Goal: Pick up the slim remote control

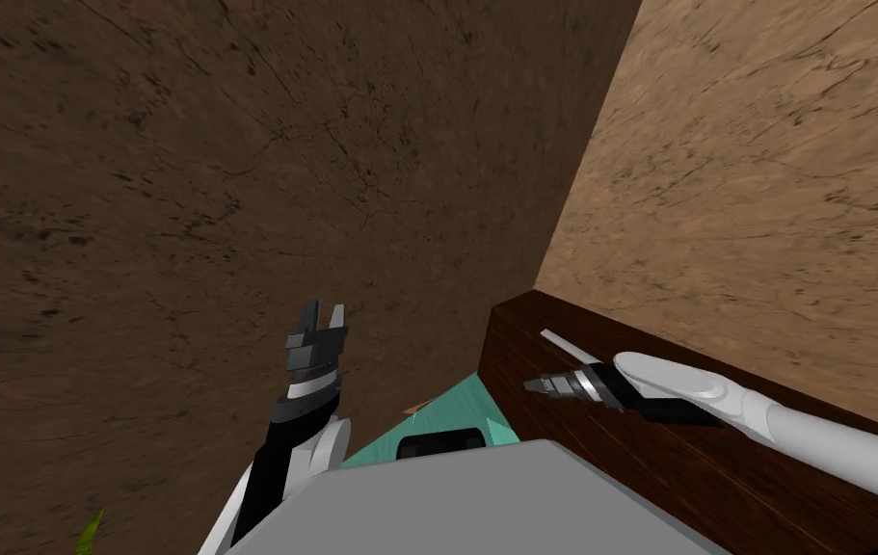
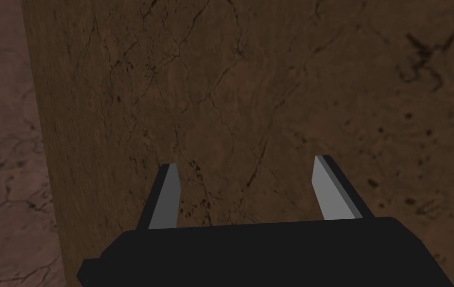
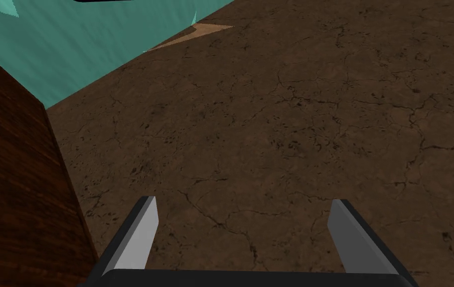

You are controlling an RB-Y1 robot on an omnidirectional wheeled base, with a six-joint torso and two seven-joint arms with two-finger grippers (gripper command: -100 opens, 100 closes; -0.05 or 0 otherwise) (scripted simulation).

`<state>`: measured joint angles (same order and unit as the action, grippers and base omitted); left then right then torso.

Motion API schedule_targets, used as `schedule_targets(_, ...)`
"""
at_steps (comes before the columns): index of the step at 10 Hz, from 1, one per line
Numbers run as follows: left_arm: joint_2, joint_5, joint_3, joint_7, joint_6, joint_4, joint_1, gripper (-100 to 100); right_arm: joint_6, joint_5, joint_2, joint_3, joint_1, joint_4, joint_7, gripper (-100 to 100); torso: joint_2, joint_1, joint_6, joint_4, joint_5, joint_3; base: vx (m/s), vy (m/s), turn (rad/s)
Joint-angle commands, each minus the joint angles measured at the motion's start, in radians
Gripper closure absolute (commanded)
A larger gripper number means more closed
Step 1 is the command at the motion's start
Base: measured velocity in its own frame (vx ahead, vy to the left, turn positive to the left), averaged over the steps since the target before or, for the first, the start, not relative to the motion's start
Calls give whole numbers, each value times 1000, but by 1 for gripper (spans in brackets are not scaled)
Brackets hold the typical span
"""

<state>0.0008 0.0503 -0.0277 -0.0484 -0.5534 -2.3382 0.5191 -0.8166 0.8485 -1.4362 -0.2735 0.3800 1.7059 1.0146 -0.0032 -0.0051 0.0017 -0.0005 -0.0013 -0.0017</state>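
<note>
Cracked brown walls close round a dark wooden counter [image 1: 639, 462] at 4 o'clock in the head view, with a strip of teal floor [image 1: 446, 409] at its foot. The right claw [image 1: 530, 384] hangs over the counter's end with its blades apart and empty, aimed past the edge at the wall, and the left claw [image 1: 322, 313], also spread and empty, is raised at 8 o'clock. The slim white remote [image 1: 567, 346] lies flat on the counter at 1 o'clock from the right claw, near but not touching. I judge this the approach step, so next the right claw must swing round, straddle the remote's narrow width and descend.
</note>
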Motion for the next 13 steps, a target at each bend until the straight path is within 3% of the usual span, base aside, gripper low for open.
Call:
schedule_targets(1,0,0,0,0,0,0,0,0,-20,21,-21,-8,-24,-41,14,-100,0,0,0,0,0,0,-14,-32,147)
schedule_targets(2,0,0,0,0,0,0,0,0,-32,62,-62,-19,-46,-80,44,-100,0,0,1,0,0,0,-17,-25,286)
schedule_targets(5,0,0,0,0,0,0,0,0,-44,103,-106,-30,-68,-117,71,-100,-1,0,0,0,0,0,-5,-39,172)
schedule_targets(8,0,0,0,0,0,0,0,0,-77,211,-202,-63,-128,-212,140,-100,-1,-2,1,0,-1,0,-12,-71,307)
schedule_targets(11,0,0,0,0,0,0,0,0,-86,249,-226,-75,-144,-252,159,-100,-1,-2,1,0,-1,-1,-1,-68,106)
schedule_targets(13,0,0,0,0,0,0,0,0,-103,308,-257,-104,-168,-306,189,-100,-1,-1,1,0,-1,-1,-2,-77,198)
